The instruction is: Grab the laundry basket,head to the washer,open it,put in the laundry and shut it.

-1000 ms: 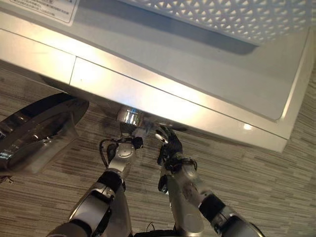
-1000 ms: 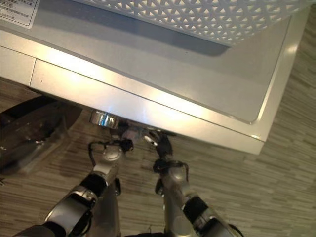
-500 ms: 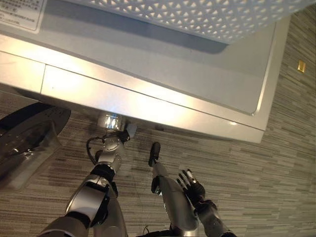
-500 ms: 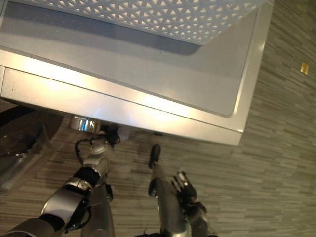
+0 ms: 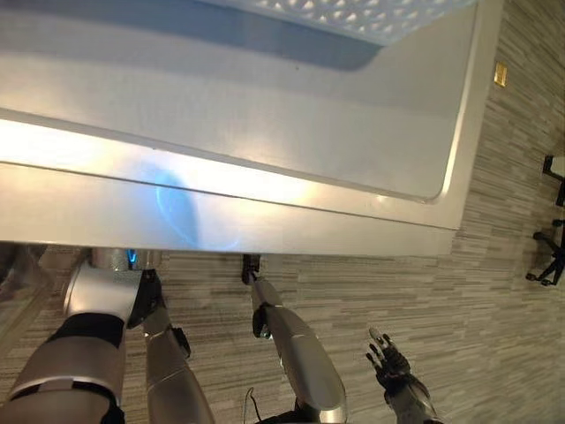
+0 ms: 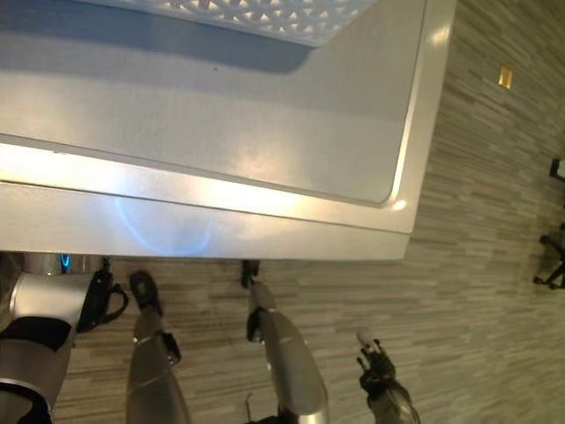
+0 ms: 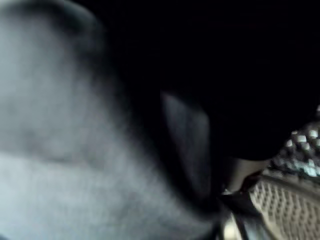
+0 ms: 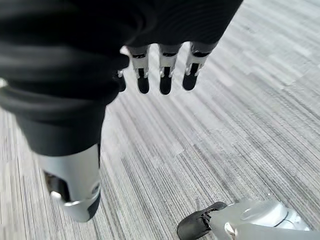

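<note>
The white washer (image 5: pixel 265 115) spreads across the upper part of both eye views, seen from above. A white lattice laundry basket (image 5: pixel 353 7) stands on its top at the far side. My left arm (image 5: pixel 97 296) reaches under the washer's front edge at the lower left, and its hand is hidden there. In the left wrist view there is a dark hollow with a blurred grey surface (image 7: pixel 60 165) close by and a pale lattice piece (image 7: pixel 282 207) beside it. My right hand (image 5: pixel 388 360) hangs low at the right over the floor, open and holding nothing, as its straight fingers (image 8: pixel 165 75) also show in the right wrist view.
Striped wood-look floor (image 5: pixel 503 309) lies in front of and to the right of the washer. A glassy bit of the open door (image 5: pixel 13 287) shows at the left edge. Black stand legs (image 5: pixel 552 256) sit on the floor at far right, past a small brass plate (image 5: pixel 500 74).
The camera has shifted closer over the washer. My right hand has moved from the washer's front out to the right over the floor. My left hand has gone in under the front edge.
</note>
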Robot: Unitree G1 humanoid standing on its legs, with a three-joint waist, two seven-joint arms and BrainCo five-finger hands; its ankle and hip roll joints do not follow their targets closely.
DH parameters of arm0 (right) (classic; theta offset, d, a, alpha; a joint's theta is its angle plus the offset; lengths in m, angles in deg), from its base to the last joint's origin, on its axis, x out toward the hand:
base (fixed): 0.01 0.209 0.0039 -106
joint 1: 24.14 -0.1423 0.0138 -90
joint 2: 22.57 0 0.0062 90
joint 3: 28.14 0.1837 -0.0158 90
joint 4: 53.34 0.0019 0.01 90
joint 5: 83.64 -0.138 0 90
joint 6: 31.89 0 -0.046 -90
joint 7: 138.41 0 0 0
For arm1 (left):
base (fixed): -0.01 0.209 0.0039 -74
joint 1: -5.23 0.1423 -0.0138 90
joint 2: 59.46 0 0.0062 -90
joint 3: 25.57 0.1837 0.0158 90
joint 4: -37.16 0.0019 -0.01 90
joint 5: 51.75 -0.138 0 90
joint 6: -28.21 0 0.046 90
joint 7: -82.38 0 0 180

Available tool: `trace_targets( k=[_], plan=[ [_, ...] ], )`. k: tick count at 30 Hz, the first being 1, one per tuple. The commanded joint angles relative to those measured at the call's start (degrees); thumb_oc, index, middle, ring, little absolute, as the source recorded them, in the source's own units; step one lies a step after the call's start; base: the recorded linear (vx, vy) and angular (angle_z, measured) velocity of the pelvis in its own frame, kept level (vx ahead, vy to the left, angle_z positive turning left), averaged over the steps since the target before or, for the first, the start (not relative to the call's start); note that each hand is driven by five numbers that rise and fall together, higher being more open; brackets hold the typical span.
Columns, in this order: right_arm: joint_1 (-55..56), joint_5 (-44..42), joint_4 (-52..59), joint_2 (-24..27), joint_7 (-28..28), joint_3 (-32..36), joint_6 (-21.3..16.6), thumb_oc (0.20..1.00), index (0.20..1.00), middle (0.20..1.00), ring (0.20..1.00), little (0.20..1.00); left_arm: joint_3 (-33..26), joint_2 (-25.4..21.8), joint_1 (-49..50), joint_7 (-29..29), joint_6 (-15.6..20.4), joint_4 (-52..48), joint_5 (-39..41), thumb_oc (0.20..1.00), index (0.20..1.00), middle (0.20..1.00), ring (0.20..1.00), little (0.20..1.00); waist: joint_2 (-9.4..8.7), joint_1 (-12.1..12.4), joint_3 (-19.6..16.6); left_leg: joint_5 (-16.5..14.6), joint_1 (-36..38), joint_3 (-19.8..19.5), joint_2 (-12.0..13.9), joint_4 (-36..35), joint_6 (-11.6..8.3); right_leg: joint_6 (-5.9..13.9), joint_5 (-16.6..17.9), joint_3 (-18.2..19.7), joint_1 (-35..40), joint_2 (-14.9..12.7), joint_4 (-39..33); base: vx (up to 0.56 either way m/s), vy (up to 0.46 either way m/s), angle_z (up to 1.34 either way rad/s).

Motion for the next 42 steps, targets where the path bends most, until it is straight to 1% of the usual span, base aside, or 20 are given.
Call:
trace_targets(
  k=[1, 2, 5, 8, 10, 12, 13, 14, 18, 22, 26, 27, 29, 30, 31, 32, 34, 35, 41, 42],
  plan=[
    [-1.5, 1.1, 0.8, 4.6, -0.7, -1.4, 0.4, 1.000, 1.000, 1.000, 1.000, 1.000, -3.3, -3.7, -23.9, 2.1, 0.7, -0.9, 4.3, 0.542, 0.542, 0.542, 0.542, 0.542, 0.81, -0.1, 2.1, -4.5, 1.1, -3.2, -0.5, 3.6, 3.22, 6.94, -6.0, -0.6, 4.2, -1.7, 4.8, 0.02, 0.048, 0.01],
    [-2.6, 0.7, 0.5, 6.8, -0.9, 0.2, 2.6, 1.000, 1.000, 1.000, 1.000, 1.000, 0.5, -3.3, -25.7, 8.0, -4.6, 1.9, 8.2, 1.000, 1.000, 1.000, 1.000, 1.000, 2.83, 0.1, 2.1, -4.3, 0.7, -3.3, -1.2, 3.4, 3.51, 6.90, -6.1, -0.7, 4.0, -1.9, 5.0, 0.01, 0.066, 0.00],
    [-2.8, 1.1, 0.0, 8.3, 0.0, 0.9, 5.1, 1.000, 1.000, 1.000, 1.000, 1.000, 4.5, -4.2, -26.9, 11.7, -9.3, 7.0, 4.6, 1.000, 1.000, 1.000, 1.000, 1.000, 4.28, 0.3, 2.3, -4.2, 0.7, -3.2, -1.9, 3.2, 3.76, 6.81, -5.9, -0.9, 3.9, -2.3, 4.8, 0.00, 0.057, -0.03],
    [-2.8, 0.9, -0.3, 8.6, 0.9, 1.5, 5.7, 1.000, 1.000, 1.000, 1.000, 1.000, 8.5, -4.5, -29.3, 11.0, -11.1, 9.0, -6.8, 1.000, 1.000, 1.000, 1.000, 1.000, 4.75, 0.5, 2.5, -3.9, 0.5, -3.3, -2.3, 3.1, 3.80, 6.66, -5.8, -0.9, 3.8, -2.5, 4.7, -0.02, 0.015, -0.01],
    [-1.8, 1.3, 0.4, 9.8, 2.1, 0.7, 4.3, 1.000, 1.000, 1.000, 1.000, 1.000, 20.4, -4.9, -31.5, 5.8, -13.9, 11.4, -38.0, 1.000, 1.000, 1.000, 1.000, 1.000, 4.32, 0.3, 2.8, -3.1, 0.2, -3.3, -2.6, 3.0, 3.83, 6.45, -5.3, -0.8, 3.6, -2.6, 4.6, -0.06, -0.007, 0.02],
    [-1.6, 1.9, 0.4, 9.7, 2.8, -0.8, 3.6, 1.000, 1.000, 1.000, 1.000, 1.000, 29.1, -3.8, -32.9, 3.0, -15.6, 11.0, -56.0, 1.000, 1.000, 1.000, 1.000, 1.000, 3.91, 0.3, 3.0, -2.9, 0.1, -3.5, -2.5, 2.9, 3.85, 6.36, -5.2, -0.9, 3.5, -2.8, 4.5, -0.04, 0.000, 0.06],
    [-1.6, 1.9, 0.4, 9.6, 2.8, -0.8, 3.6, 1.000, 1.000, 1.000, 1.000, 1.000, 29.1, -3.8, -32.9, 2.9, -15.7, 11.0, -56.0, 1.000, 1.000, 1.000, 1.000, 1.000, 3.83, 0.3, 3.1, -2.9, 0.1, -3.4, -2.5, 2.9, 3.85, 6.36, -5.2, -0.8, 3.5, -2.8, 4.5, -0.03, -0.003, 0.08],
    [-1.8, 1.9, 1.4, 9.4, 3.1, -2.0, 2.7, 1.000, 1.000, 1.000, 1.000, 1.000, 33.3, -2.5, -32.2, 1.8, -17.8, 10.1, -67.3, 1.000, 1.000, 1.000, 1.000, 1.000, 3.71, 0.3, 3.3, -2.9, 0.2, -3.6, -2.5, 2.7, 3.85, 6.37, -5.2, -0.8, 3.6, -2.9, 4.5, -0.02, -0.002, 0.06],
    [-2.1, 1.6, 2.8, 8.8, 3.1, -3.0, 1.9, 1.000, 1.000, 1.000, 1.000, 1.000, 33.7, -2.2, -28.4, 2.0, -19.6, 7.6, -74.9, 1.000, 1.000, 1.000, 1.000, 1.000, 3.81, 1.0, 3.9, -2.9, 0.5, -3.6, -2.6, 2.5, 3.89, 6.43, -5.2, -0.8, 3.9, -2.9, 4.3, -0.02, 0.000, 0.05],
    [-1.1, 1.8, 2.8, 8.2, 3.5, -2.9, 2.7, 1.000, 1.000, 1.000, 1.000, 1.000, 31.3, -2.2, -22.8, 3.5, -20.2, 4.0, -76.0, 1.000, 1.000, 1.000, 1.000, 1.000, 4.46, 2.1, 4.7, -2.8, 1.1, -3.5, -2.8, 2.2, 3.95, 6.45, -5.3, -1.0, 4.5, -3.0, 4.2, -0.01, -0.003, 0.01],
    [1.3, 2.4, 2.9, 6.5, 4.7, -1.3, 4.8, 1.000, 1.000, 1.000, 1.000, 1.000, 24.0, -2.8, -8.3, 6.7, -21.7, -7.0, -77.4, 1.000, 1.000, 1.000, 1.000, 1.000, 5.47, 4.0, 5.5, -1.4, 1.6, -3.1, -3.7, 1.8, 4.35, 5.96, -4.8, -1.8, 5.1, -4.0, 4.1, -0.04, -0.003, -0.03],
    [2.3, 3.9, 3.5, 5.9, 4.9, 0.3, 6.2, 1.000, 1.000, 1.000, 1.000, 1.000, 17.9, -3.5, 2.6, 9.5, -22.7, -16.3, -76.8, 1.000, 1.000, 1.000, 1.000, 1.000, 6.16, 5.2, 5.6, -1.4, 2.5, -3.1, -3.8, 1.5, 4.37, 5.78, -5.1, -2.0, 6.1, -4.1, 3.9, -0.09, -0.007, -0.04],
    [2.7, 4.7, 4.0, 5.7, 5.1, 1.2, 6.7, 1.000, 1.000, 1.000, 1.000, 1.000, 14.6, -3.6, 7.9, 10.5, -23.0, -20.8, -76.3, 1.000, 1.000, 1.000, 1.000, 1.000, 6.31, 5.7, 5.5, -1.5, 3.0, -3.1, -3.8, 1.4, 4.34, 5.71, -5.2, -2.1, 6.5, -4.1, 3.8, -0.03, -0.012, -0.03],
    [3.1, 7.1, 4.4, 5.2, 4.9, 3.2, 7.8, 1.000, 1.000, 1.000, 1.000, 1.000, 8.3, -2.4, 19.8, 12.7, -23.4, -28.5, -74.8, 1.000, 1.000, 1.000, 1.000, 1.000, 6.93, 6.8, 5.2, -1.7, 4.4, -3.1, -3.9, 1.1, 4.36, 5.54, -5.3, -2.2, 7.7, -4.0, 3.4, -0.03, -0.006, -0.03],
    [3.1, 7.1, 4.4, 5.2, 4.9, 3.2, 7.8, 1.000, 1.000, 1.000, 1.000, 1.000, 8.3, -2.4, 19.8, 12.7, -23.4, -28.5, -74.8, 1.000, 1.000, 1.000, 1.000, 1.000, 6.93, 6.8, 5.2, -1.7, 4.4, -3.1, -3.9, 1.1, 4.36, 5.54, -5.3, -2.2, 7.7, -4.0, 3.4, 0.00, 0.000, 0.00],
    [3.3, 10.0, 5.0, 4.9, 4.7, 4.8, 8.7, 1.000, 1.000, 1.000, 1.000, 1.000, 1.9, 0.0, 32.3, 14.3, -23.3, -36.3, -72.2, 1.000, 1.000, 1.000, 1.000, 1.000, 7.40, 7.7, 4.3, -2.4, 5.9, -2.7, -4.0, 1.3, 4.41, 5.42, -5.2, -2.1, 9.6, -3.9, 2.7, 0.00, 0.000, 0.00],
    [3.3, 11.5, 5.4, 4.8, 4.7, 5.8, 8.9, 1.000, 1.000, 1.000, 1.000, 1.000, 0.0, 1.5, 37.4, 14.8, -22.5, -38.5, -71.0, 1.000, 1.000, 1.000, 1.000, 1.000, 7.70, 8.1, 3.8, -2.9, 6.7, -2.5, -4.1, 1.6, 4.56, 5.31, -5.2, -2.0, 10.5, -4.0, 2.5, 0.03, 0.049, -0.09],
    [3.0, 14.0, 5.4, 4.8, 4.6, 7.2, 9.3, 1.000, 1.000, 1.000, 1.000, 1.000, -3.2, 3.7, 48.0, 16.8, -21.5, -43.7, -68.0, 1.000, 1.000, 1.000, 1.000, 1.000, 8.35, 8.9, 2.4, -4.4, 9.3, -1.9, -4.1, 2.5, 5.07, 5.22, -5.3, -1.0, 13.1, -3.9, 2.1, 0.05, 0.066, -0.19],
    [2.1, 19.5, 4.8, 6.2, 4.4, 8.8, 9.7, 1.000, 1.000, 1.000, 1.000, 1.000, -4.1, 6.2, 63.9, 21.6, -18.8, -45.6, -60.6, 1.000, 1.000, 1.000, 1.000, 1.000, 11.00, 11.2, -1.6, -6.8, 18.8, -0.1, -3.8, 2.2, 7.36, 4.76, -8.1, 1.7, 17.5, -3.8, 7.0, 0.09, 0.079, -0.32],
    [1.2, 21.5, 3.8, 6.4, 4.5, 9.4, 9.5, 1.000, 1.000, 1.000, 1.000, 1.000, -2.5, 6.3, 67.9, 23.6, -17.9, -45.0, -58.1, 1.000, 1.000, 1.000, 1.000, 1.000, 14.28, 11.1, -3.2, -6.8, 23.8, -1.7, -4.7, 0.6, 8.49, 5.51, -12.5, 6.4, 18.2, -3.8, 15.2, 0.14, 0.003, -0.09]
  ],
)
